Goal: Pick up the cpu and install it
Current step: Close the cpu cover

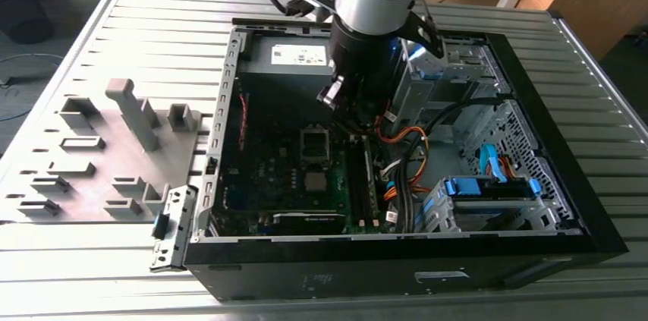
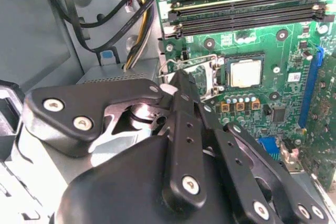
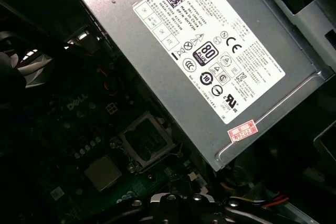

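The cpu (image 2: 245, 73), a small square chip with a silvery top, lies flat in its socket on the green motherboard (image 2: 283, 40). The exterior view has the cpu (image 1: 318, 180) near the board's middle, and the first wrist view shows the cpu (image 3: 103, 172) too. Beside it the socket's dark metal frame (image 2: 195, 73) stands swung open. My gripper (image 2: 176, 83) hangs over the frame's edge, a short way from the chip. Its black fingers (image 2: 181, 108) meet at the tips with nothing between them. The arm (image 1: 369, 25) reaches down into the open case.
A grey power-supply box (image 3: 210, 61) fills the case's far end. Memory slots (image 2: 247, 11) run along the board past the socket. Bundled cables (image 1: 405, 146) and blue drive brackets (image 1: 491, 188) crowd the exterior view's right. A grey fixture tray (image 1: 102, 154) lies outside the case.
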